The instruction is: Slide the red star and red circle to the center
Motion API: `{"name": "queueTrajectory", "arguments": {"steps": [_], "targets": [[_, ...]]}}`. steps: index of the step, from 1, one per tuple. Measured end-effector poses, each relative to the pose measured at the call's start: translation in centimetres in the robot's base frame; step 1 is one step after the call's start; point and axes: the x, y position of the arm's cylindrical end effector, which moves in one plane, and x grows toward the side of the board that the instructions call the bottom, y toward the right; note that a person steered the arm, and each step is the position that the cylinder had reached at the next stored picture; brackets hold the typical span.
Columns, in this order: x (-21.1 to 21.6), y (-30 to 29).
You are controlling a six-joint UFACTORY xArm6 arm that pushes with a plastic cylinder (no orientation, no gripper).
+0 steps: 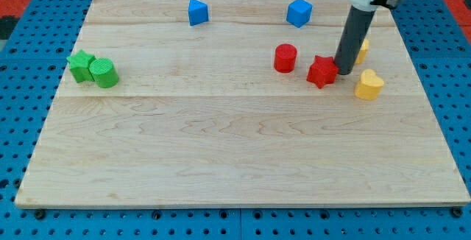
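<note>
On the wooden board (221, 159), our rod's tip (344, 72), which grips nothing, touches the red star (321, 71) near the right edge; the red circle (285, 58) sits just left. We count two reds, two yellows, two blues, two greens.

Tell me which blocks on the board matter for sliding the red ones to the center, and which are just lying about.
For the job:
- red star, my tip at its right edge
- red circle, left of the star

Lying about:
- green star and green cylinder, touching, view's left
- two blue blocks, view's top
- yellow heart
- another yellow block, partly hidden behind the rod
</note>
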Motion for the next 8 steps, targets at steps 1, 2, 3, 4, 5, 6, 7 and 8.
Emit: {"name": "queueTrajectory", "arguments": {"steps": [1,2,3,4,5,6,7,8], "targets": [[0.1,-0.1],[3.5,0.1],[0.7,-2.2],[-2.9,-2.9],[-2.9,-6.8],[-2.9,-11.4],[-2.5,-12.7],[-2.0,-6.7]]}}
